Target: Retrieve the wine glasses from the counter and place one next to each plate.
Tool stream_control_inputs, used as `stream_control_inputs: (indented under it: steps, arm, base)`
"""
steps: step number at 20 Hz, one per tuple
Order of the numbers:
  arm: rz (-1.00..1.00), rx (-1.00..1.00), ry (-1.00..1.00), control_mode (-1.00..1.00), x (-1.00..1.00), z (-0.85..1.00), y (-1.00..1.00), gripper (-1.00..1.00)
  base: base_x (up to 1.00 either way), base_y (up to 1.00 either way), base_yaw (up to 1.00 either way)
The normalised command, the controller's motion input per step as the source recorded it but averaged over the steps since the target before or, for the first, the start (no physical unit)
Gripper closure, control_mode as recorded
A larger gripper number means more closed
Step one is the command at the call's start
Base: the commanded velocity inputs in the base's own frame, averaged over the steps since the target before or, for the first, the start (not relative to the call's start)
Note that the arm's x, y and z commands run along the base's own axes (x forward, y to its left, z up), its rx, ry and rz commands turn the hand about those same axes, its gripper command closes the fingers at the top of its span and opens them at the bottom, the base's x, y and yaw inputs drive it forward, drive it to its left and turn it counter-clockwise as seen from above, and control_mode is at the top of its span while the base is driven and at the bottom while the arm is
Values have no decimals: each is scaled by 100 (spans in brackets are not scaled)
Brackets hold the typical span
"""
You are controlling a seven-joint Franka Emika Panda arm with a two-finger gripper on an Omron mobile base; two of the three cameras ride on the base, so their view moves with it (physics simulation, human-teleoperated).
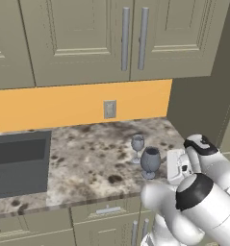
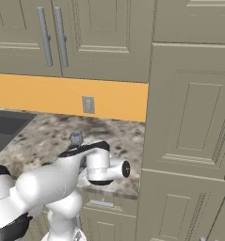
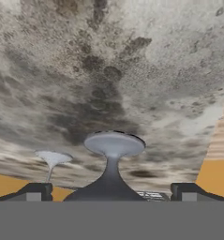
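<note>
Two wine glasses stand upright on one counter; the claw gapes apart beside them.

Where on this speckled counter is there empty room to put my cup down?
The widest bare patch of the counter runs from the sink across to the two glasses. A smaller strip lies behind them, below the orange wall. It is crowded at the right front: the slim pale glass, the dark goblet and the open gripper sit together there.
</note>
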Motion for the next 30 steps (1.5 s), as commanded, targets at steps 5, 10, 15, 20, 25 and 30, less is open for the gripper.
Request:
stream_control_inputs:
  steps: [5,10,15,20,25,30]
  arm:
    - [3,1,0,-100,5,-12,8,-100]
    - [6,3,-2,-100,1,-1,16,-100]
    - [4,1,0,-100,0,-9,26,-100]
    - [3,1,0,-100,8,-19,30,-100]
    - [1,0,4,-100,22,-22,36,-100]
    - [0,0,5,-100,30,-19,43,-100]
  base:
    - [0,0,0]
    - [0,0,0]
    - [0,0,0]
    - [0,0,0]
    - [0,0,0]
    - [0,0,0]
